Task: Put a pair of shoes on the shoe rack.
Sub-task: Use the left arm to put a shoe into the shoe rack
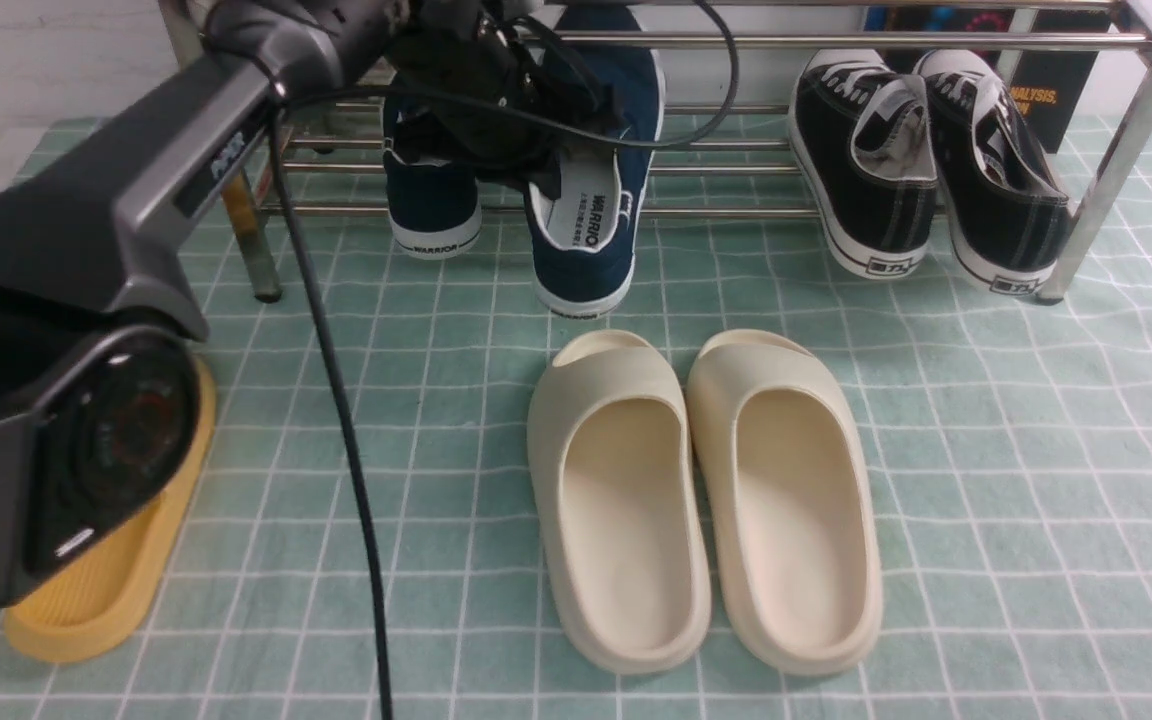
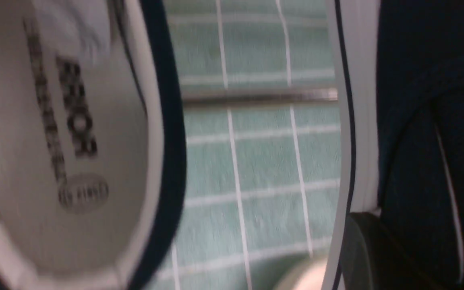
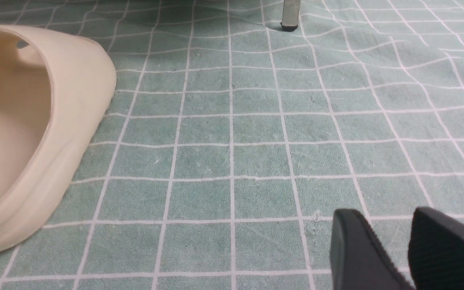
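Though apart, navy shoes point(image 1: 584, 272) within rack point(image 1: 1123, 148)

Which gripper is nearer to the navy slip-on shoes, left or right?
Left. The left gripper is right at the navy slip-ons; the right gripper is off to the side of the cream slides.

— Which words can be read on the navy slip-ons point(image 1: 591, 190)?
— It is written "WARRIOR" on the heel of one, and also on the white insole point(image 1: 584, 205) of the other.
— And the book point(image 1: 1046, 95) behind?
— On its cover I can read "ANALYSIS".
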`<action>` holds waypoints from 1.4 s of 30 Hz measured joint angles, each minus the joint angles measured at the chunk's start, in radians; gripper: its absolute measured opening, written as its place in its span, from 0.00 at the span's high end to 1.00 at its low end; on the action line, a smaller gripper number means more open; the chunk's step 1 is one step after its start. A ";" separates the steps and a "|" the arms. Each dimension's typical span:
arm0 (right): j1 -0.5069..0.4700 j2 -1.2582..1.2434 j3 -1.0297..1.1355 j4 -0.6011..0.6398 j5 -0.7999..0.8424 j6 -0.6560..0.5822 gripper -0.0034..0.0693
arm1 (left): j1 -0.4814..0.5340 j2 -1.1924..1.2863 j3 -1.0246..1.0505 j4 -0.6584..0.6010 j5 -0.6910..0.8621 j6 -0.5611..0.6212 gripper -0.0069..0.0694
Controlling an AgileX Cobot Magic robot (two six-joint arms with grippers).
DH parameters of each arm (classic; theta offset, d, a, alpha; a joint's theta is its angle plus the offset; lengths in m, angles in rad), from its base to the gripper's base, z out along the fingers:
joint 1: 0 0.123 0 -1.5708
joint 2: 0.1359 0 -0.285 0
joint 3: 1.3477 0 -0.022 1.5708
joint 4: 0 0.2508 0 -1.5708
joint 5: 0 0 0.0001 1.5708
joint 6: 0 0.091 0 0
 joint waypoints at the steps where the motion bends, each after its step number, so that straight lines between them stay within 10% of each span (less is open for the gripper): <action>1: 0.000 0.000 0.000 0.000 0.000 0.000 0.62 | 0.000 0.005 -0.007 0.000 0.000 -0.003 0.92; 42: 0.000 0.000 0.000 0.000 0.000 0.000 0.62 | 0.019 0.151 -0.141 0.088 -0.124 -0.084 0.92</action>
